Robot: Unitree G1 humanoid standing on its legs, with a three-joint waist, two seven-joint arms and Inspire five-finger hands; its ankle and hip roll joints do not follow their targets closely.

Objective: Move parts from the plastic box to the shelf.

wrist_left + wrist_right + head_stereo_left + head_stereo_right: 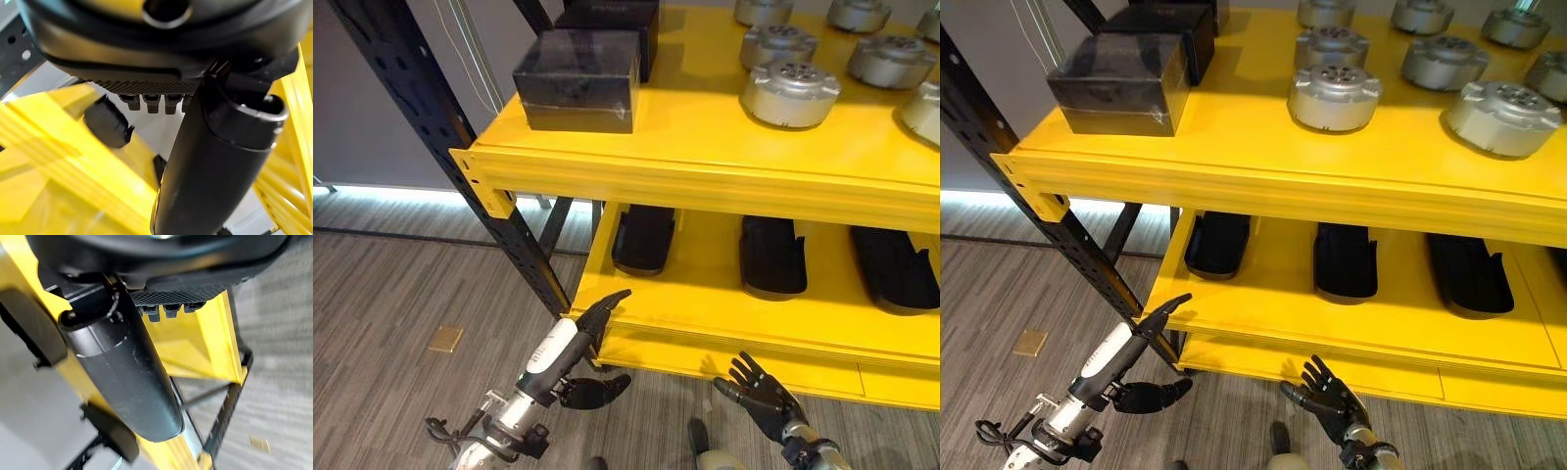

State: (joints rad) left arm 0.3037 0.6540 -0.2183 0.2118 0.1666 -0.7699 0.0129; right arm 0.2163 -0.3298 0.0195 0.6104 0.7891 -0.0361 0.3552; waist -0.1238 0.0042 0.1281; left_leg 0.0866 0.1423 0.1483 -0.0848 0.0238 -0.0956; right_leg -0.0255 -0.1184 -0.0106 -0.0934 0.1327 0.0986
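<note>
Both hands hang low in front of the yellow shelf [705, 162], near its lower deck, and neither has hold of anything. Left hand [595, 323]: fingers straight, tips touching or just beside the front left corner of the lower deck, thumb apart below; empty. Right hand [762, 387]: fingers spread and relaxed, just in front of the lower deck's front edge near its middle; empty. The parts already on the shelf are round silver-grey motor housings [790, 93], standing flat-side down in rows on the right half of the upper deck, well above both hands. Being round, they offer no long axis to align with. Black boxes [578, 76] sit at the upper deck's left end, near the front edge. The lower deck carries at least four long black moulded pieces [773, 255], long axes running front to back, side by side. The plastic box is not visible, so its bearing from either hand cannot be stated. Judgement: with both hands empty, the step in hand is a return to the box for another part, not a placement. For a later placement the right hand lies nearer the housing rows; the free area of the upper deck lies centre-front, between boxes and housings.
</note>
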